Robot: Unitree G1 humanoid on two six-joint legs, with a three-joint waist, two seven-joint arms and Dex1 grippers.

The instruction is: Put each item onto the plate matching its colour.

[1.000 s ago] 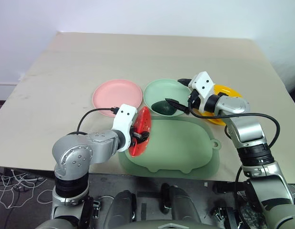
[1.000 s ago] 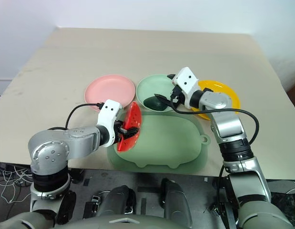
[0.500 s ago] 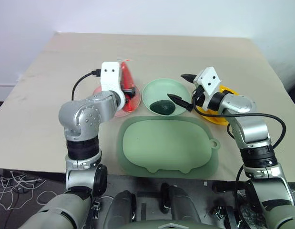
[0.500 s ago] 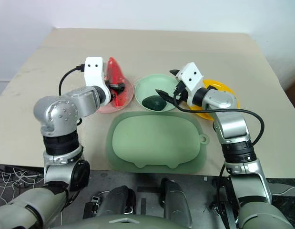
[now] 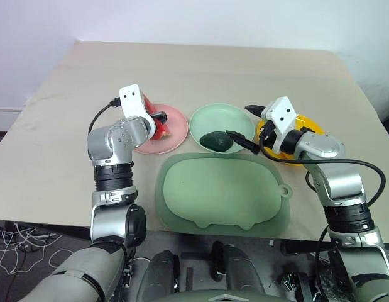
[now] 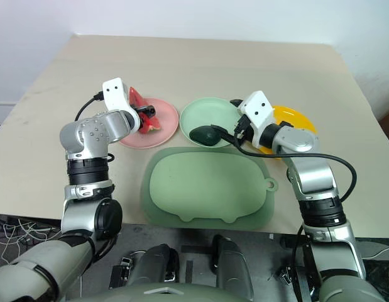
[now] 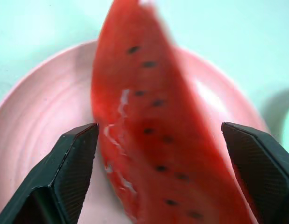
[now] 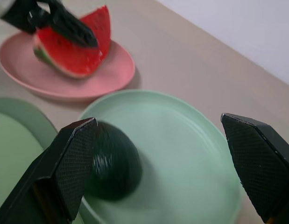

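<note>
While my left arm reaches forward over the pink plate (image 5: 158, 139), its left hand (image 5: 160, 119) grips the red wedge (image 6: 142, 117) just above that plate. My right hand (image 5: 252, 129) hovers open beside the mint plate (image 6: 227, 117), where the dark green oval (image 8: 111, 165) lies. My right wrist view adds the wedge's green rind.

Setting: robot test lab. Plain beige bench (image 5: 68, 107) against a bare white wall (image 5: 181, 19); loose cables on the floor (image 5: 12, 242) beneath; toy food on coloured plastic plates (image 5: 172, 135) as props.
</note>
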